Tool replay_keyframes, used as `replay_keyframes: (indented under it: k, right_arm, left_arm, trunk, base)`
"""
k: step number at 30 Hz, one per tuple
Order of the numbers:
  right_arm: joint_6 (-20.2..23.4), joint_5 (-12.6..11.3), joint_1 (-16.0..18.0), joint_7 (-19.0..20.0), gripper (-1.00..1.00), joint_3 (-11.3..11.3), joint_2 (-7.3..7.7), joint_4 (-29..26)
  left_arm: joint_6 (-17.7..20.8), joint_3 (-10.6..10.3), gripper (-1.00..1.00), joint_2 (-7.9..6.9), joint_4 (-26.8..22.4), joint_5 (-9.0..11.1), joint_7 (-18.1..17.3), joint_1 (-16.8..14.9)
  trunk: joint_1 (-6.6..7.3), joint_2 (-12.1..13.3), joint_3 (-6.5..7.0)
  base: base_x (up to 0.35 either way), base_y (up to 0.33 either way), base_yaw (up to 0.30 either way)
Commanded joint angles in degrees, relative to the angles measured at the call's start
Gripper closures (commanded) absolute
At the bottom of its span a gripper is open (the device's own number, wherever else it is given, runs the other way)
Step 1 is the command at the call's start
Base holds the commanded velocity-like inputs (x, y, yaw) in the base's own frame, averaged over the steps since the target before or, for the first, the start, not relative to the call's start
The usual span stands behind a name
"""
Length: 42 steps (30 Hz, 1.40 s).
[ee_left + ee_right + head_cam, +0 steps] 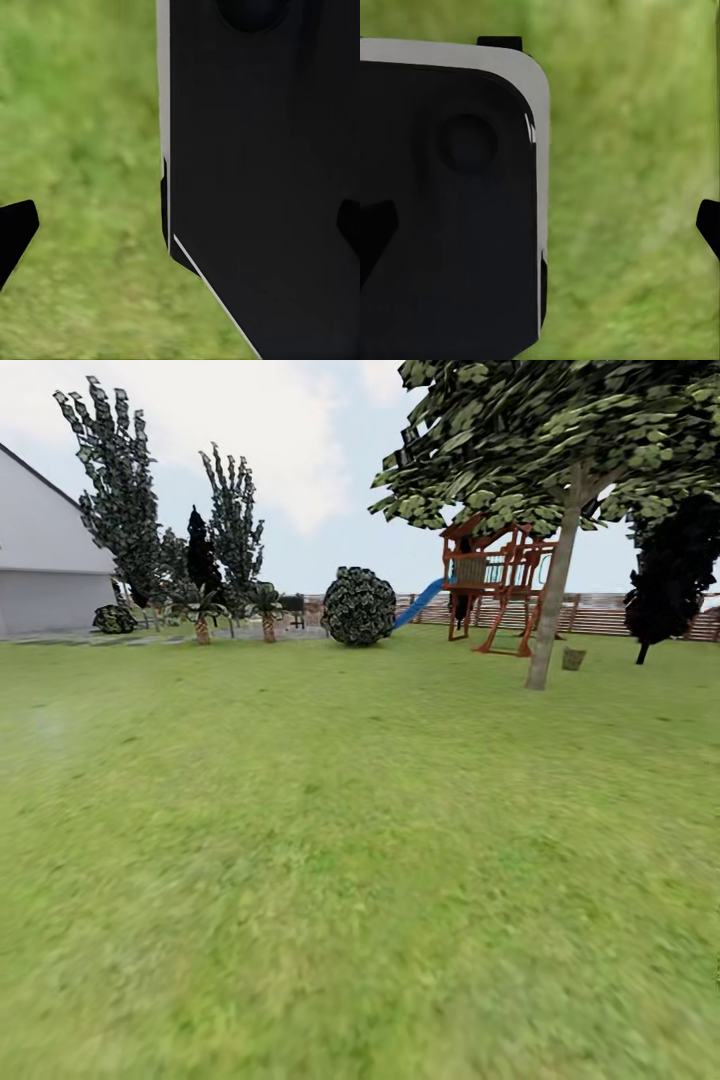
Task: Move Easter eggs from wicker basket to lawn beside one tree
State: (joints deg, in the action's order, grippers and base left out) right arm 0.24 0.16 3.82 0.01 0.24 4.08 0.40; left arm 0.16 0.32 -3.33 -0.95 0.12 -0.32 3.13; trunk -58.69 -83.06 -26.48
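Across the lawn (340, 840) stands a tree (552, 600) with a grey-brown trunk and bright green leaves. Just right of its foot sits a small brown object (573, 658) that looks like the wicker basket, far off and tiny. The Easter eggs are too small to make out at this distance. In the left wrist view my left gripper (182, 229) is open, its dark fingertips (15, 232) spread wide over grass and a black body panel. In the right wrist view my right gripper (542, 229) is open the same way, holding nothing.
A wooden play tower (500, 585) with a blue slide (418, 605) stands behind the tree before a slatted fence (600, 615). A round bush (358, 606), dark cypresses (120, 490), a black-leaved tree (672, 575) and a white house (45, 560) line the far edge.
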Motion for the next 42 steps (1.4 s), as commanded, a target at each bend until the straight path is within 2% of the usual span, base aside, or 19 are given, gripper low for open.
replay_keyframes:
  k: [1, 7, 27, 35, 42]
  right_arm:
    - [0.03, 0.02, 0.05, 0.03, -1.0, 0.03, -0.01, 0.04]
    - [0.03, 0.02, 0.05, 0.03, -1.0, 0.01, 0.02, 0.04]
    - [0.03, 0.02, 0.06, -0.01, -1.0, 0.02, 0.03, 0.04]
    - [0.03, 0.02, 0.05, 0.16, -1.0, 0.01, -0.03, 0.04]
    - [0.03, 0.02, 0.05, -0.01, -1.0, 0.02, -0.04, 0.04]
  left_arm:
    - [0.02, 0.03, -1.0, -0.01, -0.1, 0.0, -0.03, 0.03]
    - [0.02, 0.03, -1.0, -0.01, -0.1, -0.02, -0.03, 0.03]
    - [0.02, 0.03, -1.0, -0.01, -0.1, 0.01, 0.0, 0.03]
    - [0.02, 0.01, -1.0, -0.01, -0.1, -0.03, -0.03, 0.03]
    - [0.02, 0.02, -1.0, -0.01, -0.1, -0.02, -0.01, 0.03]
  trunk:
    - [-0.04, -0.02, -0.05]
    - [-0.04, -0.02, -0.05]
    - [-0.04, -0.02, -0.05]
    - [-0.04, -0.02, -0.05]
    - [-0.04, -0.02, -0.05]
  base:
    - [0.337, 0.0, -0.248]
    - [0.337, 0.0, -0.184]
    - [0.337, 0.0, -0.008]
    - [0.337, 0.0, -0.23]
    - [0.337, 0.0, -0.039]
